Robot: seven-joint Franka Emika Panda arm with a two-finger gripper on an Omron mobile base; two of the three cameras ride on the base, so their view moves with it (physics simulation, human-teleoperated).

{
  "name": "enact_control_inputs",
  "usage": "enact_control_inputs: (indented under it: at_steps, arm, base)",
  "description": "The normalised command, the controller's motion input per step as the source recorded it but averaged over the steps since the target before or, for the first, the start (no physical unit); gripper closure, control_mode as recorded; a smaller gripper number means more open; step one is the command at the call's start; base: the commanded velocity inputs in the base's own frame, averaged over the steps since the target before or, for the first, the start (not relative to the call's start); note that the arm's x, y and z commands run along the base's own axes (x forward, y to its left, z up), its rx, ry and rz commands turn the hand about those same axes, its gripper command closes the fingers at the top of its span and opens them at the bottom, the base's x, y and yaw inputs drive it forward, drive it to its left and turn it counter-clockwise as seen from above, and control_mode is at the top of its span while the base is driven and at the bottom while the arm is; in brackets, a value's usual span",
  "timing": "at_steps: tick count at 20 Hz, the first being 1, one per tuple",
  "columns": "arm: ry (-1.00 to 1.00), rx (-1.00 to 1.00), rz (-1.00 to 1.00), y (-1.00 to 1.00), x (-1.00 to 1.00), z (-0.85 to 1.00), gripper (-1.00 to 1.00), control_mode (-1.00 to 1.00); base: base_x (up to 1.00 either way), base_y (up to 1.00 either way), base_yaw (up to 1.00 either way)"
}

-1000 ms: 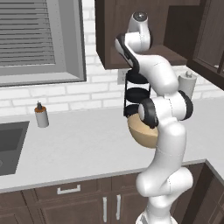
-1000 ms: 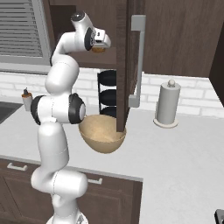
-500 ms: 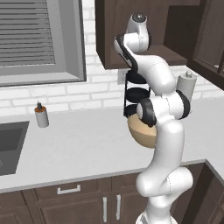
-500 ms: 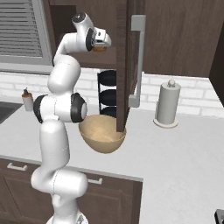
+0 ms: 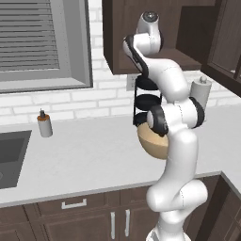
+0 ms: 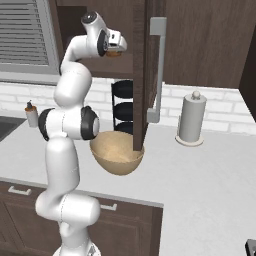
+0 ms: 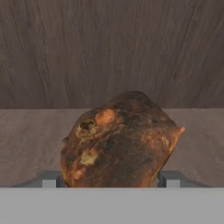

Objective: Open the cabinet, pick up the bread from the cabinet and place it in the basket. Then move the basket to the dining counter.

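Cabinet [image 6: 145, 75] door stands open, edge-on in the right base view, bar handle [image 6: 158, 70] facing out. Arm reaches into the cabinet; gripper [image 6: 118, 49] sits at the bread [image 7: 118, 140] on the shelf. In the hand view a finger [image 7: 168, 179] stands on each side of the bread, close; whether they clench it, cannot tell. Basket [image 6: 117, 154] rests on the worktop [image 6: 210, 175] below the cabinet, partly behind the door edge. Black rack [image 6: 122, 107] behind the basket; paper-towel roll [image 6: 192, 119] right of the door; small bottle [image 5: 44, 125] far left.
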Motion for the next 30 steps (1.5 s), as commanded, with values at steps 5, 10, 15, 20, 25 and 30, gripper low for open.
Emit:
enact_control_inputs:
  at_steps: [5,10,15,20,25,30]
  arm:
    - [-0.14,-0.02,-0.01,-0.36,-0.31,-0.28,1.00,-1.00]
    - [-0.22,-0.05,0.00,-0.33,-0.37,-0.58,1.00,-1.00]
    - [-0.10,-0.01,0.00,-0.03,-0.29,0.03,1.00,-1.00]
    - [0.00,-0.02,0.00,0.02,-0.48,0.31,1.00,-1.00]
    - [0.00,0.03,0.00,0.00,-0.97,0.39,1.00,-1.00]
    - [0.05,0.08,-0.02,0.00,-1.00,0.28,1.00,-1.00]
  base:
    - [0.00,0.00,0.00]
    - [0.00,0.00,0.00]
    - [0.00,0.00,0.00]
    - [0.00,0.00,0.00]
    - [0.00,0.00,0.00]
    - [0.00,0.00,0.00]
